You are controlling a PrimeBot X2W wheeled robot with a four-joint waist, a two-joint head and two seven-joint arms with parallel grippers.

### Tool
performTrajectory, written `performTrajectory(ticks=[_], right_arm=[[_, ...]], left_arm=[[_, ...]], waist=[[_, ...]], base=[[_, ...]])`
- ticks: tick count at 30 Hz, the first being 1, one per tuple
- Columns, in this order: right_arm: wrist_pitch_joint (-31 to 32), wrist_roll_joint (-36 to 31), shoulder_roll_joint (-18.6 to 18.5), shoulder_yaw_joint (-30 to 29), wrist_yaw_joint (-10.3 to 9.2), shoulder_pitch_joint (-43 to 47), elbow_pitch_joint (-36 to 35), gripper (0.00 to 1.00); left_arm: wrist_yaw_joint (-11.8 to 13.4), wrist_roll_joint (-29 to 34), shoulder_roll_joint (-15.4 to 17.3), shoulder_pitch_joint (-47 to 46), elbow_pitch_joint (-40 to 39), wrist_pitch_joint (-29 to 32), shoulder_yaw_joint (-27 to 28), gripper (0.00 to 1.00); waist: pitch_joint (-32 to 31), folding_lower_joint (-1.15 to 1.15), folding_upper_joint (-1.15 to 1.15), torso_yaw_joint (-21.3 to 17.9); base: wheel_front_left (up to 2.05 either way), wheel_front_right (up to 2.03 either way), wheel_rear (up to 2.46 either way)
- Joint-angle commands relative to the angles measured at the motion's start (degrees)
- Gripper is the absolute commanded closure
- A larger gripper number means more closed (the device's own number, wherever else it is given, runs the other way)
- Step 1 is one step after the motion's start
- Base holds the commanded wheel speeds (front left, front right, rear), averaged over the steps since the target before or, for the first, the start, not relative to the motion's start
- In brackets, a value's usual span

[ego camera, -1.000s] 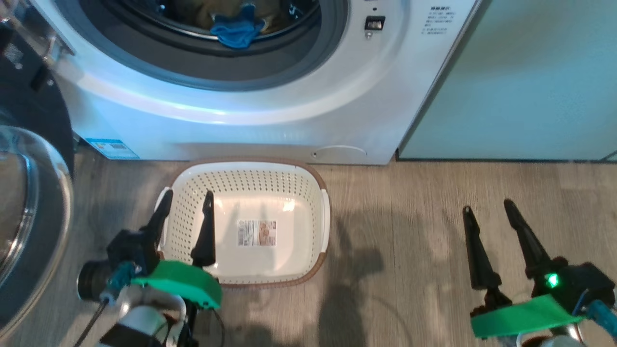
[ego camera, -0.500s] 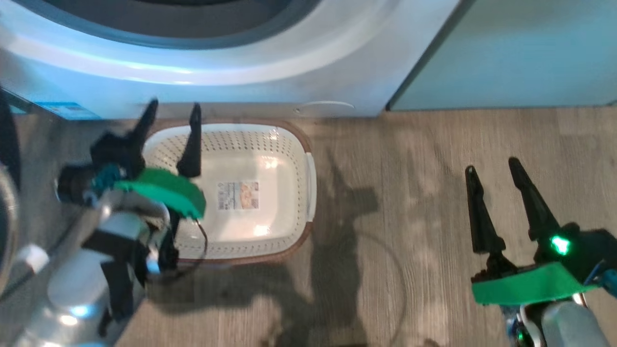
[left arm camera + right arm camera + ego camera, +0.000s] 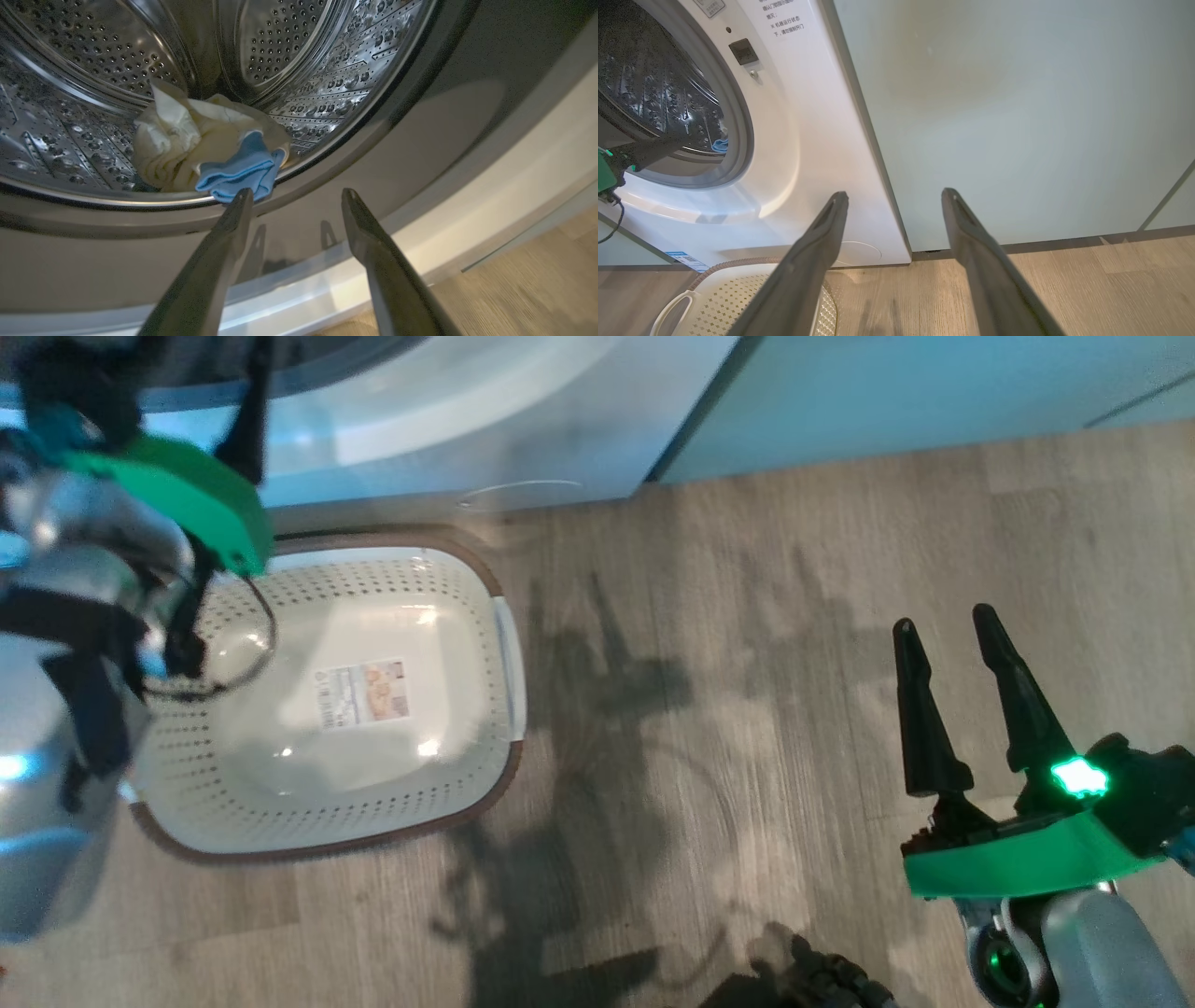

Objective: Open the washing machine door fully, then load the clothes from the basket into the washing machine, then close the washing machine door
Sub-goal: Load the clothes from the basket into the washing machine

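A: Where were the clothes (image 3: 205, 144)?
B: In the washing machine (image 3: 822, 140) drum, behind the grey gasket (image 3: 397, 140); the basket (image 3: 504, 644) stood on the floor (image 3: 747, 616) just before it.
A: Grippers?
B: The left gripper (image 3: 295, 193) and right gripper (image 3: 894, 193) were spread wide, holding nothing.

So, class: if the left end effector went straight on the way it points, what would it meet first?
The open left end effector would probably meet the grey rubber gasket at the mouth of the big white washing machine, just beside the small blue cloth; depth is unclear.
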Motion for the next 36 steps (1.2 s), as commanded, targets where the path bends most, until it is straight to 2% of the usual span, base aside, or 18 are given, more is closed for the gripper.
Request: performTrajectory(ticks=[1,2,8,12,19,27,36], right_arm=[[-0.4,1.0,-0.6,1.4,-0.16,-0.6,-1.7,0.0],[-0.4,1.0,-0.6,1.4,-0.16,-0.6,-1.7,0.0],[-0.4,2.6,-0.6,2.6,-0.16,-1.4,-1.9,0.0],[-0.4,3.3,-0.6,3.2,-0.16,-1.8,-1.9,0.0],[-0.4,4.4,-0.6,4.2,-0.16,-2.2,-1.8,0.0],[-0.4,5.9,-0.6,5.1,-0.16,-2.6,-1.7,0.0],[-0.4,6.7,-0.6,5.5,-0.16,-3.3,-1.7,0.0]], left_arm=[[-1.1,0.2,3.8,-3.7,-0.4,1.3,2.2,0.0],[-1.1,0.2,3.8,-3.7,-0.4,1.3,2.2,0.0],[-5.1,-0.7,6.8,-11.2,3.2,6.2,2.2,0.0],[-6.9,-0.6,8.1,-15.6,6.0,9.6,1.7,0.0],[-9.6,-1.1,9.1,-21.2,11.7,15.9,0.2,0.0],[-10.1,0.7,10.7,-25.8,17.1,21.3,-1.8,0.0],[-10.3,1.0,10.9,-28.5,20.1,25.4,-3.1,0.0]], waist=[[1.2,-0.01,0.0,-1.7],[1.2,-0.01,0.0,-1.7],[3.1,-0.01,0.0,-3.8],[4.0,-0.01,0.0,-5.0],[5.0,-0.01,0.0,-6.7],[6.5,-0.01,0.0,-8.5],[7.6,-0.01,0.0,-9.2]], base=[[0.0,0.0,0.0],[0.0,0.0,0.0],[0.0,0.0,0.0],[0.0,0.0,0.0],[0.0,0.0,0.0],[0.0,0.0,0.0],[0.0,0.0,0.0]])
